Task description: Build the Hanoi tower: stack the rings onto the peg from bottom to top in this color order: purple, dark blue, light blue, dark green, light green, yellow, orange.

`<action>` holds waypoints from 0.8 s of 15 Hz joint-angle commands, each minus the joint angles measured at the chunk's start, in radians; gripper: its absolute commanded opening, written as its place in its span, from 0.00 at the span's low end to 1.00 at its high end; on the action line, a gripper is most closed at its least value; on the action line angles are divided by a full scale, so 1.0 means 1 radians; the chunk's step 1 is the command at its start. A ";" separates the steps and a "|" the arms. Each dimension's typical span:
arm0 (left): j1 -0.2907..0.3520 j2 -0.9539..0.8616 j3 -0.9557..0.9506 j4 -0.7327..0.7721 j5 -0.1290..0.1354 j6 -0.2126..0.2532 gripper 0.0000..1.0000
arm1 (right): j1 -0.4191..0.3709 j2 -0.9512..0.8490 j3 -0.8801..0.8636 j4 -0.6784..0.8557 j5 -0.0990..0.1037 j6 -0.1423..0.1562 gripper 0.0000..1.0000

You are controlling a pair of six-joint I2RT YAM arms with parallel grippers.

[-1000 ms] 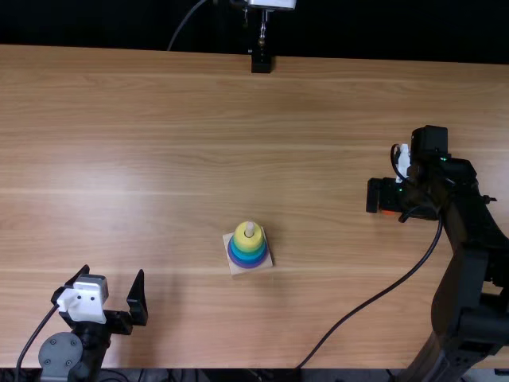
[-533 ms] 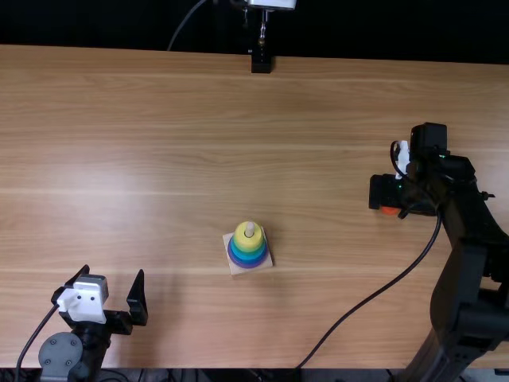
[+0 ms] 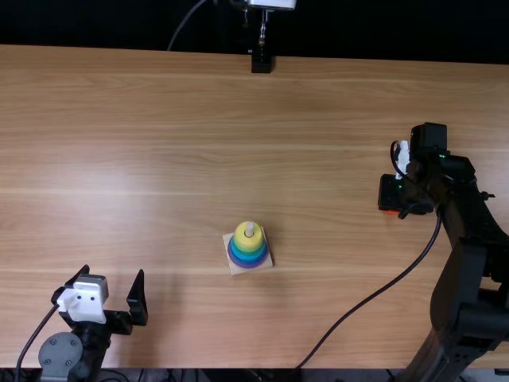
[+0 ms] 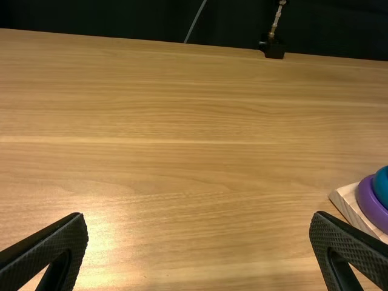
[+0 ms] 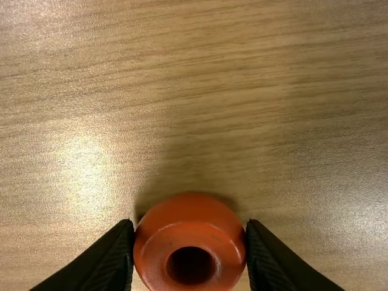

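In the top view the wooden base (image 3: pixel 238 267) sits near the table's middle, a purple ring (image 3: pixel 251 265), blue rings and a yellow ring (image 3: pixel 243 236) stacked around its peg (image 3: pixel 249 229). At the right, my right gripper (image 3: pixel 392 210) is low over the table, partly covering the orange ring. The right wrist view has the orange ring (image 5: pixel 159 247) between both fingers of my right gripper (image 5: pixel 190 242), which touch its sides. My left gripper (image 3: pixel 126 298) stands open at the lower left; in the left wrist view, my left gripper (image 4: pixel 199 221) has nothing between its fingers.
Beside the base, a black cable (image 3: pixel 359 307) of the right arm curves down to the near edge. A black mount (image 3: pixel 261 62) stands at the table's far edge. Wooden tabletop (image 3: pixel 159 159) lies between the left gripper and the far edge.
The fingers of my right gripper have closed in around the orange ring, their visible side moving right. The left arm and the stack have kept still.
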 commanded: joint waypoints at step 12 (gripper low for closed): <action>-0.004 -0.012 -0.106 -0.077 0.010 0.014 1.00 | 0.358 -0.249 0.312 -0.411 -0.029 0.012 0.00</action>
